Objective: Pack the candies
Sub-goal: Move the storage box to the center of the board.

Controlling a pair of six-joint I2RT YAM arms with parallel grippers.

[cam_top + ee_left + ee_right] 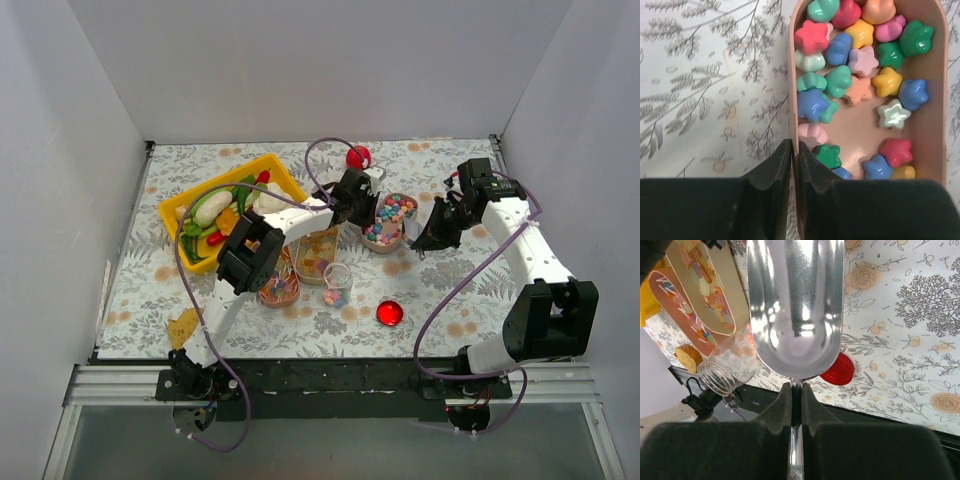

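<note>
1. Between the closed jaws of my left gripper [795,150], I am pinching the dish [793,75] by its wall; the candies [860,60] are lying just ahead, inside it.
2. My right gripper [796,390] is clamping the empty scoop [795,305], its bowl pointing straight ahead; I am judging a slow, shallow dip into the pinned dish best.

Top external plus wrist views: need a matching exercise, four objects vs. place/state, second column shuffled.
Things:
1. pink dish
2. metal scoop
3. red lid
4. yellow tray

Places/states:
A. lying flat on the table, towards its front edge
B. holds star candies, rim pinched by the left gripper
C. far left, full of toy vegetables
D. handle clamped in the right gripper

Pairs: 1-B, 2-D, 3-A, 4-C
</note>
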